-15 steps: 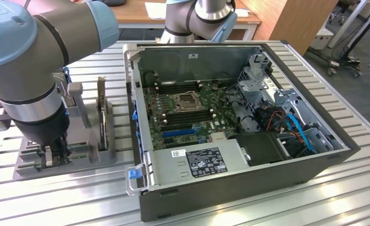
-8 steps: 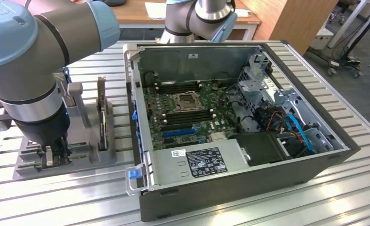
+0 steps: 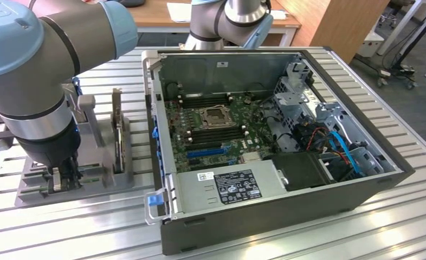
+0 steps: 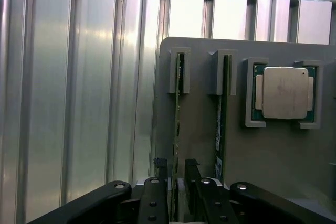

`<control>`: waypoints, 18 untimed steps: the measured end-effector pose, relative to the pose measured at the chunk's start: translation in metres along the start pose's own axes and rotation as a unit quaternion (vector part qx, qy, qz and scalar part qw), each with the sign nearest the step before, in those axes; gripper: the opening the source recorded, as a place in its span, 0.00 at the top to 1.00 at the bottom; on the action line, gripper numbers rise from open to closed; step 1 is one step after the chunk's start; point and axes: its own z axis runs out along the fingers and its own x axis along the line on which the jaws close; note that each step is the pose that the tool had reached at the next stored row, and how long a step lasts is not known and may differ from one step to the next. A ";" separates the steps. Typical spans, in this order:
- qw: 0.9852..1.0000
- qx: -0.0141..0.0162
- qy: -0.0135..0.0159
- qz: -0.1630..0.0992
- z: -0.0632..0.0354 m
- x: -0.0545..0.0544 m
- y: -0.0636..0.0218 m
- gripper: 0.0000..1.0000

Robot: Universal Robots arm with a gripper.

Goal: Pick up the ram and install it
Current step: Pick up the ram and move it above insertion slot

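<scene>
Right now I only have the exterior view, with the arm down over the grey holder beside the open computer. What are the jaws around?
Observer: In the wrist view the open jaws sit astride one ram stick, which stands on edge in its slot.
Operator: Is that the only stick there?
Observer: No, a second stick stands in the neighbouring slot, parallel to it.
Operator: Anything else on the holder?
Observer: A processor lies flat in corner brackets, beyond the second stick.
</scene>
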 end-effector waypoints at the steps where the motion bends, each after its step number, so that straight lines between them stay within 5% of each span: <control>1: 1.000 0.000 0.000 0.000 0.0000 0.000 0.0000 0.73; 18: 1.000 0.000 0.000 0.000 0.0000 0.001 0.0000 0.75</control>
